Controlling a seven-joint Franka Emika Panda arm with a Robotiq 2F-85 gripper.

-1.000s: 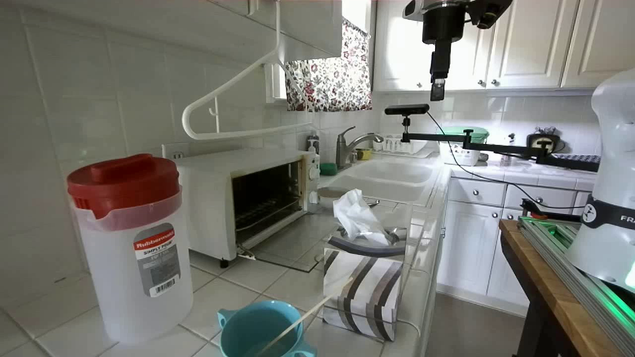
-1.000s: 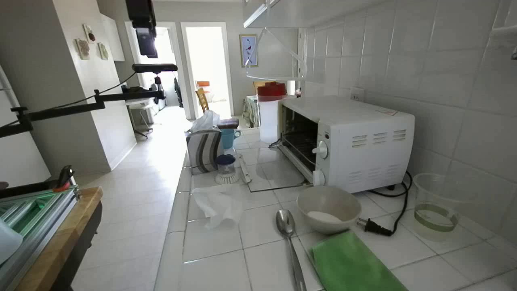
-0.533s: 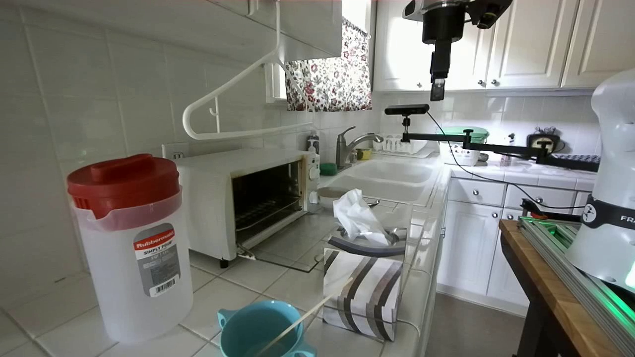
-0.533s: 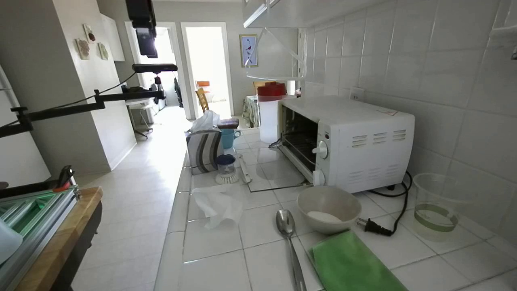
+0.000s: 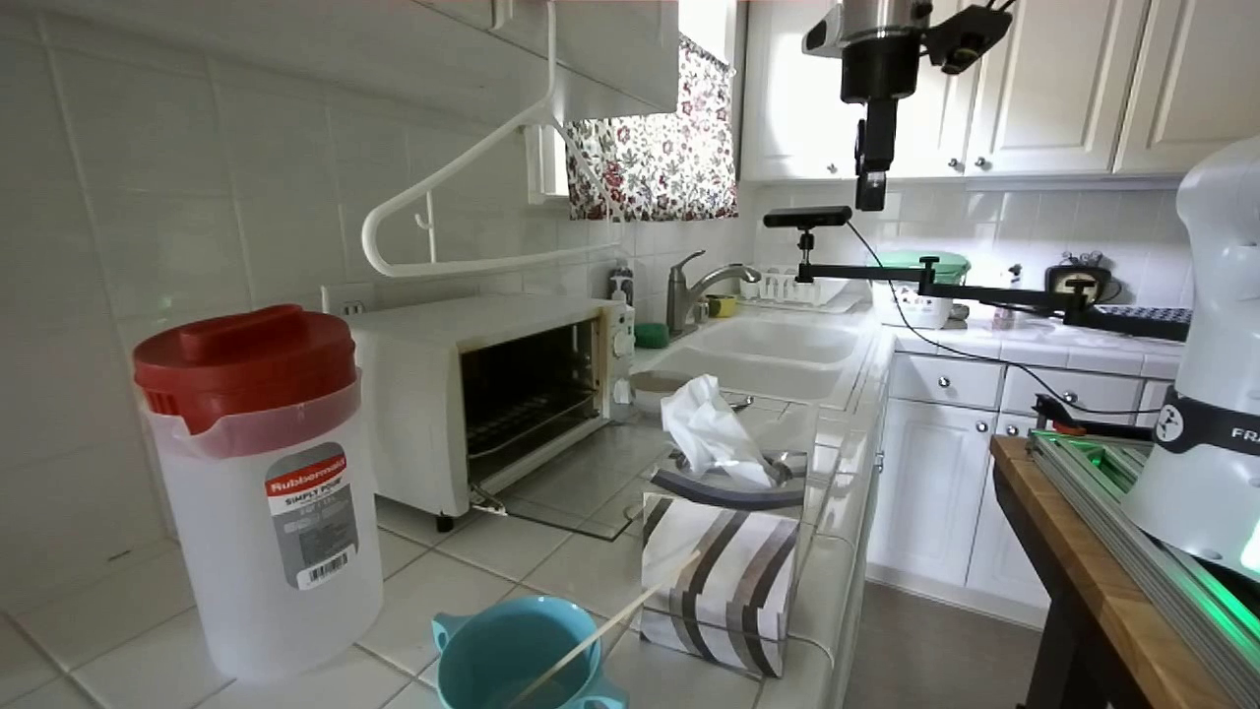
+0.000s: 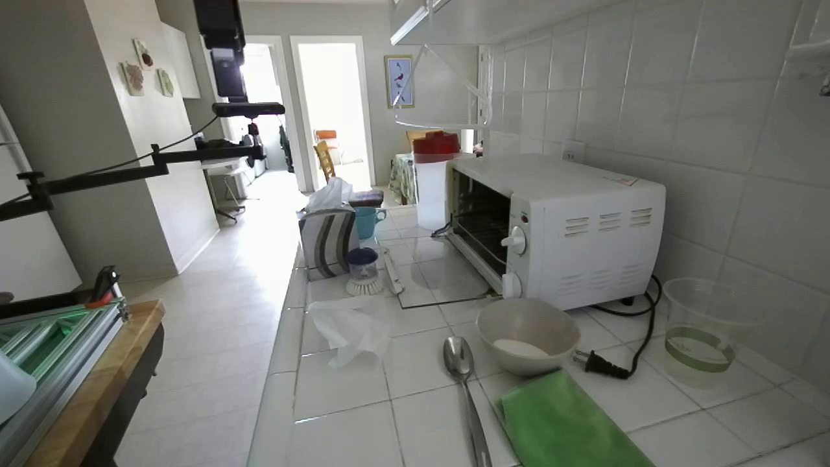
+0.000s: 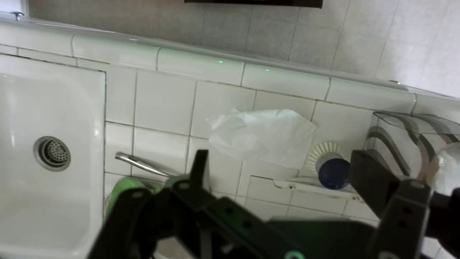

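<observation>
On the label of the red-lidded pitcher, "Rubbermaid" and "SIMPLY POUR" can be read above a barcode; the finer print is too small to tell. The black band round the arm's base shows "FRA" before the edge of the view cuts it off. Writing on the sticker atop the toaster oven cannot be made out.

Above the counter hangs the gripper, its two fingers spread wide apart, the grip unoccupied and the tips well clear of everything below. From the wrist, a rumpled white tissue shows between and past the fingertips; it lies on the tiles, just beside the scrub brush, with the striped tissue box beyond that.

Both exterior views catch the gripper nearly side-on, so the gap is hard to judge there. Dark and blurred, its own body hides much of the lower wrist view. In an exterior view the lower edge cuts off the spoon and the green cloth; the teal cup is likewise cropped.
</observation>
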